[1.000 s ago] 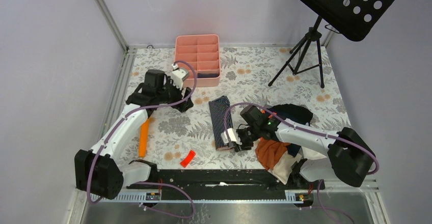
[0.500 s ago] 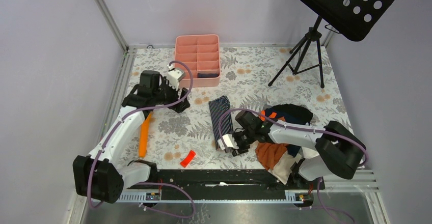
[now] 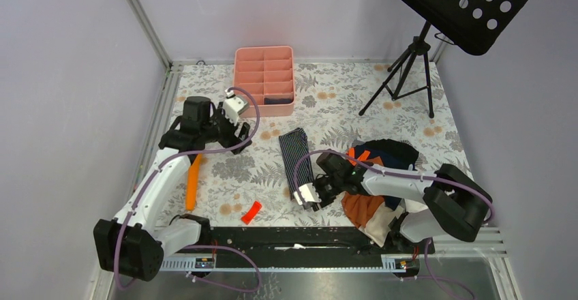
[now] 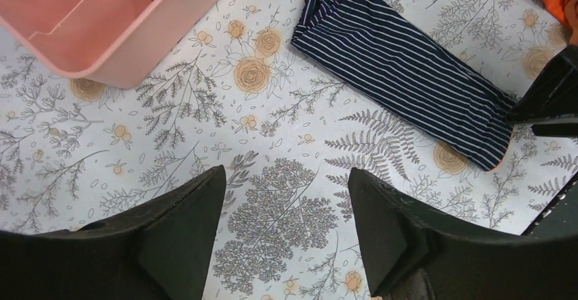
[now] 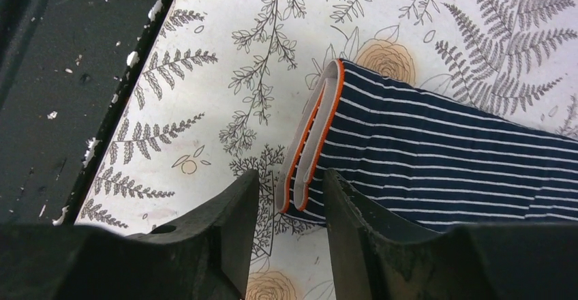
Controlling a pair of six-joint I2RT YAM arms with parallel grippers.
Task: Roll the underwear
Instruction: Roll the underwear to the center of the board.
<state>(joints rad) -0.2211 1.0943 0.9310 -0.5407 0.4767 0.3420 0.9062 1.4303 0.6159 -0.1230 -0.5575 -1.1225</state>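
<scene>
The striped underwear [image 3: 295, 158] lies folded into a long narrow strip on the flowered table, navy with thin white stripes [image 4: 402, 68]. Its near end shows a grey waistband with orange edging [image 5: 310, 143]. My right gripper [image 3: 308, 195] sits low at that near end. In the right wrist view its jaws [image 5: 292, 177] are partly open and straddle the waistband's corner without pressing it. My left gripper [image 3: 237, 127] hovers left of the strip's far end. Its fingers [image 4: 286, 177] stand wide open over bare table with nothing between them.
A pink divided tray [image 3: 264, 78] stands at the back, a dark item in one near compartment. A heap of clothes [image 3: 382, 170] with an orange garment [image 3: 360, 206] lies by the right arm. An orange strip [image 3: 193, 181] and a red piece [image 3: 251, 211] lie left. A tripod [image 3: 409, 68] stands back right.
My right gripper has come down to the strip's waistband end. The left arm has drawn back a little to the left. The underwear has not moved.
</scene>
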